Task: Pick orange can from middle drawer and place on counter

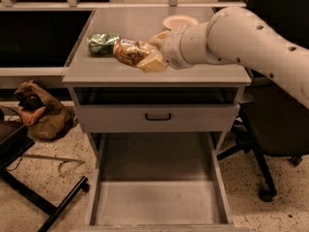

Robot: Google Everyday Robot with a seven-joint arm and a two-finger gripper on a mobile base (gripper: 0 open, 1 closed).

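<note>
The orange can (129,52), dented and shiny orange-gold, is held over the left middle of the counter (203,74), just right of the green can. My gripper (145,54) is shut on the orange can, its pale fingers (153,62) wrapped around the can's right side, with the white arm reaching in from the right. The middle drawer (154,202) stands pulled out below, its grey floor bare.
A green dented can (101,42) lies at the counter's left. A small pale bowl (179,21) sits at the back. A grey drawer front with a black handle (158,116) is below the counter. A brown bag (38,112) lies on the floor left; a black chair (270,144) stands right.
</note>
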